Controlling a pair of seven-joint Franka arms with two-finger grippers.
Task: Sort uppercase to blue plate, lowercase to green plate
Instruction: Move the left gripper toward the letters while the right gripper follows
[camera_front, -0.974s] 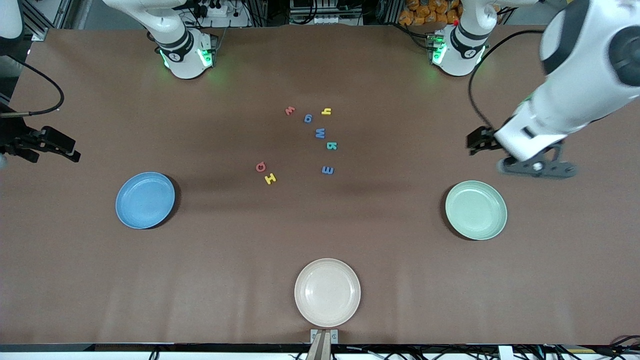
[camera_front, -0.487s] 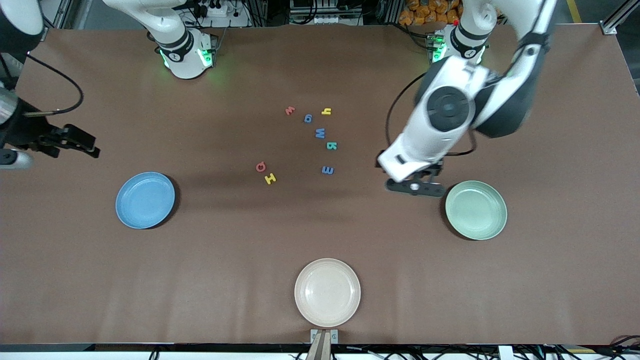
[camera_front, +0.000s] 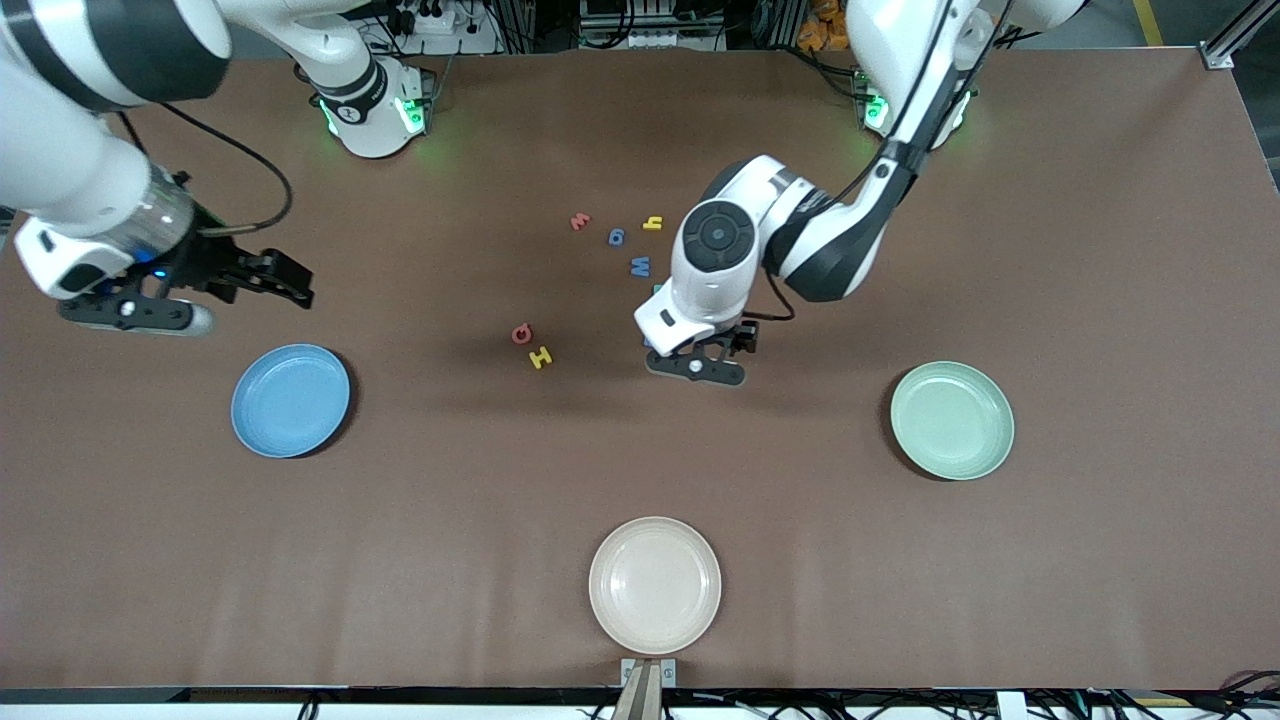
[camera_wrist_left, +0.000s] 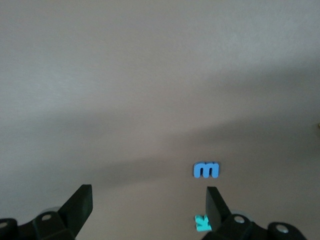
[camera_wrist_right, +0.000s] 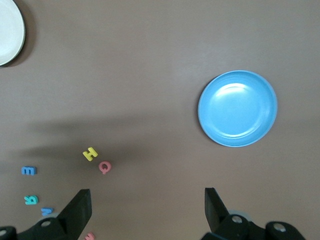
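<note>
Both empty: left pincer (camera_front: 697, 368) wide open over blue m (camera_wrist_left: 206, 170).

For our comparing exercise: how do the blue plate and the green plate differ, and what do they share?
Colour: the blue plate is sky blue, the green plate pale mint. Place: the blue plate sits toward the right arm's end of the table, the green plate toward the left arm's end. The blue plate also shows in the right wrist view; the green plate does not. Both are round, shallow, alike in size and hold no letters.
</note>
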